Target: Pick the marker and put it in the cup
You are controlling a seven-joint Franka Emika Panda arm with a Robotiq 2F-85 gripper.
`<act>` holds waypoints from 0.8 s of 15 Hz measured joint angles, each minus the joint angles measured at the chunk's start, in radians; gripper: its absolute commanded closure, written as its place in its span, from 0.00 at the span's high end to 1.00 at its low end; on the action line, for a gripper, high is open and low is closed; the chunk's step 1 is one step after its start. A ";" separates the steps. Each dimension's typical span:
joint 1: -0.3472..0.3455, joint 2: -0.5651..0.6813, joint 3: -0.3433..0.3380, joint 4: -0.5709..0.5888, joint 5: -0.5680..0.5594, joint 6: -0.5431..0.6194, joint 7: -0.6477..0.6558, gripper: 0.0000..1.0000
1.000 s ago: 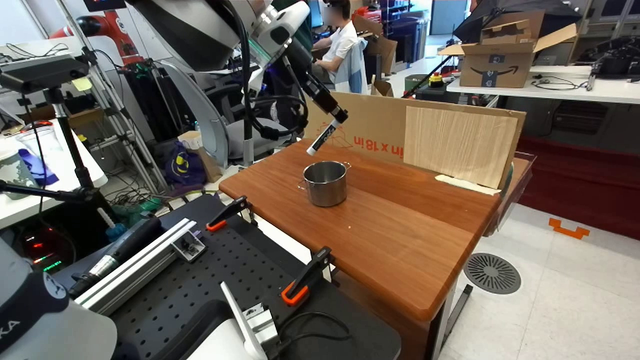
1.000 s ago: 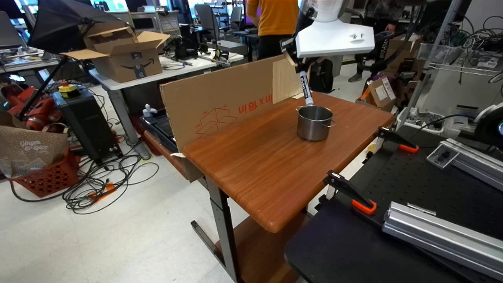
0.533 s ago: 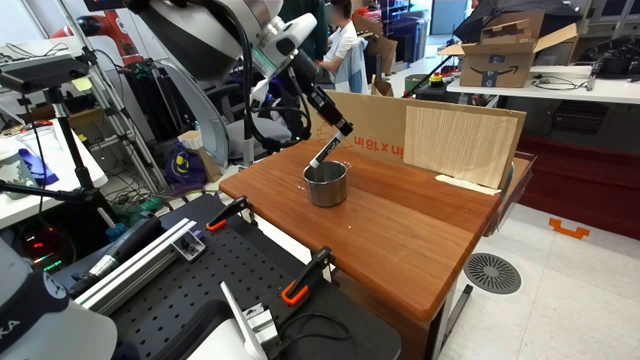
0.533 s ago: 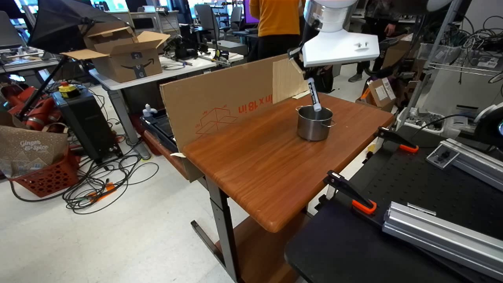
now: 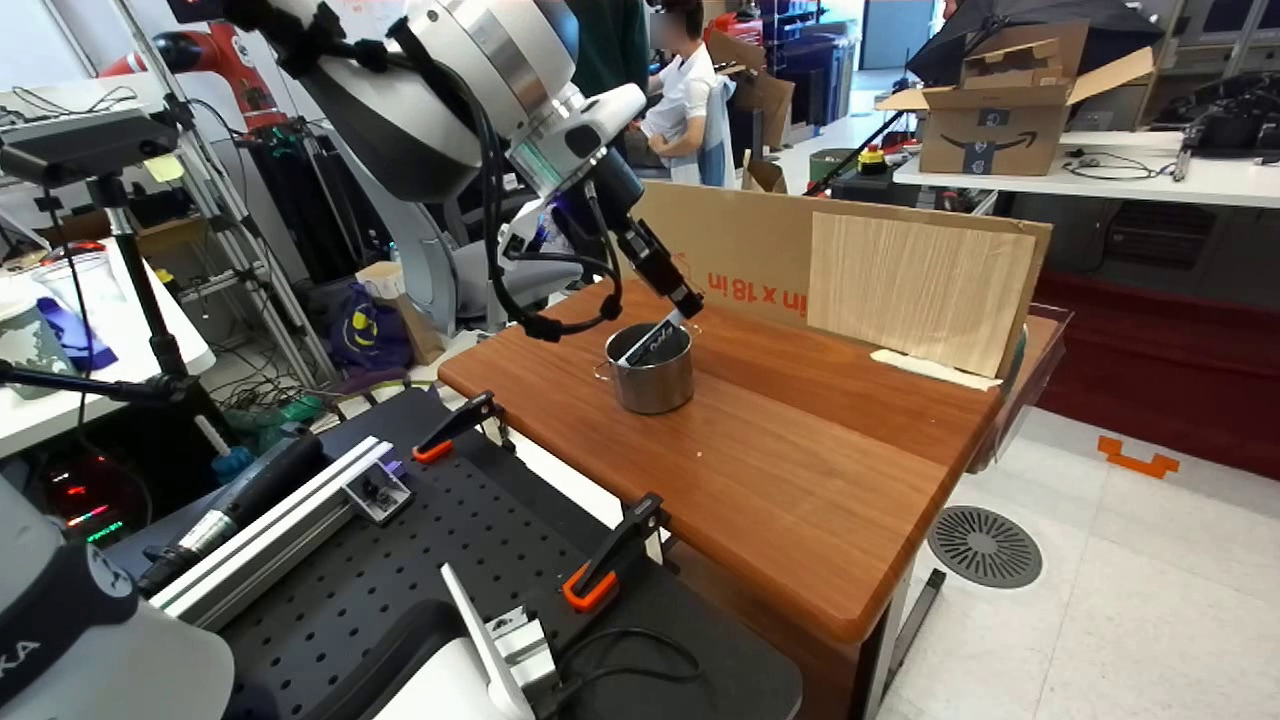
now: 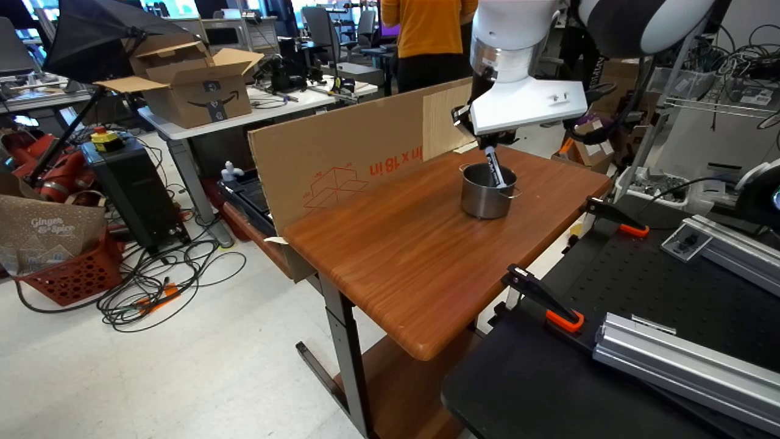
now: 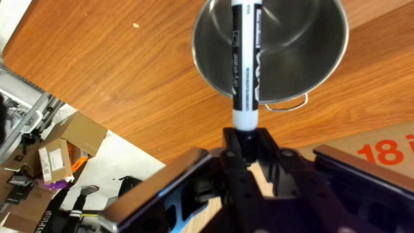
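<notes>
The marker [image 7: 246,58] is black and white, slim and tilted. My gripper [image 7: 248,139] is shut on its upper end, a fingertip on each side. The metal cup [image 7: 291,71] stands upright on the wooden table, with a wire handle showing. In an exterior view the gripper [image 5: 688,303] is just above the cup [image 5: 655,388], and the marker [image 5: 655,340] slants down into the cup's mouth. In an exterior view the marker [image 6: 495,167] also reaches into the mouth of the cup [image 6: 484,201], its lower end near the rim. The marker's far end is cut off in the wrist view.
A cardboard sheet [image 5: 750,250] with a wood-patterned panel [image 5: 920,290] stands along the table's far edge. Black and orange clamps [image 5: 615,555] sit at the near edge of the wooden table [image 5: 780,480]. A perforated black board [image 5: 420,560] lies beside it.
My gripper has moved down with the marker still held. The marker's lower end went from above the cup to within its mouth. The cup has not moved.
</notes>
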State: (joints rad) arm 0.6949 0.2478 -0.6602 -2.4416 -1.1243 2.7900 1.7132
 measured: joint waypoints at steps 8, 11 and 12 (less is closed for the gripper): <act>-0.017 0.057 0.035 0.037 0.117 0.000 -0.115 0.80; -0.028 0.063 0.045 0.042 0.152 0.000 -0.154 1.00; -0.032 0.063 0.049 0.043 0.164 0.000 -0.166 1.00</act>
State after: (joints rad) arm 0.6627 0.3110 -0.6115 -2.3985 -0.9603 2.7901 1.5470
